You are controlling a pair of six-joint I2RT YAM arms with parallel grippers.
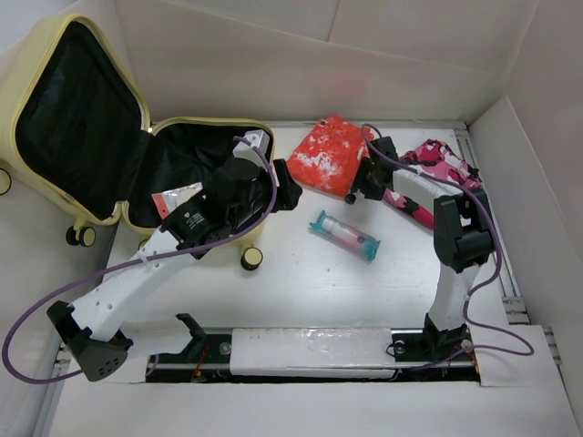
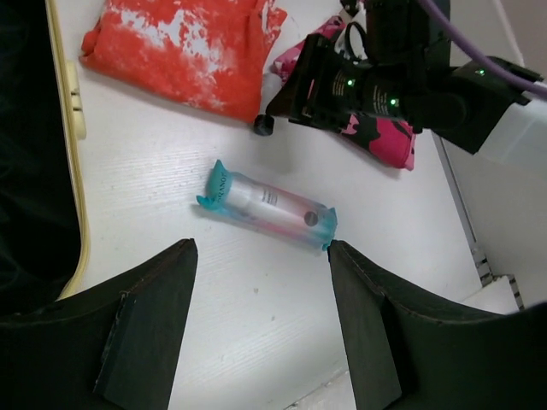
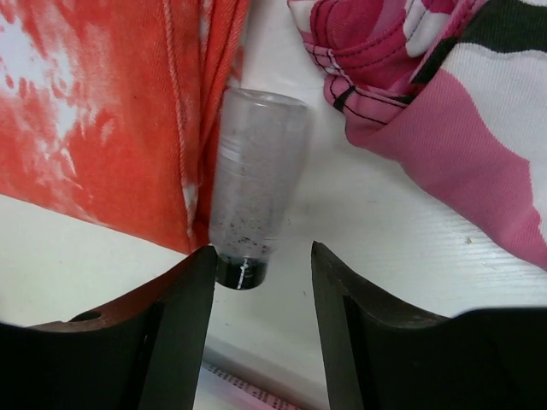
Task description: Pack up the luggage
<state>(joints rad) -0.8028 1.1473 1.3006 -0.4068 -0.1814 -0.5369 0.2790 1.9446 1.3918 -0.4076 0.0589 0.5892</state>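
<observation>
My right gripper point(image 3: 261, 256) has its fingers spread, and the clear bottle point(image 3: 256, 179) lies in line with the gap, cap end nearest, long axis running straight away; the open luggage point(image 1: 9, 100) sits well to the left.

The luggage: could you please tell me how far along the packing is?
Barely begun: the luggage lies open with one red-and-white item visible inside. In hand: the open right tool frames a small clear bottle. Remaining: orange cloth, pink garment, teal-ended tube, all outside it. The left tool is open, empty.
</observation>
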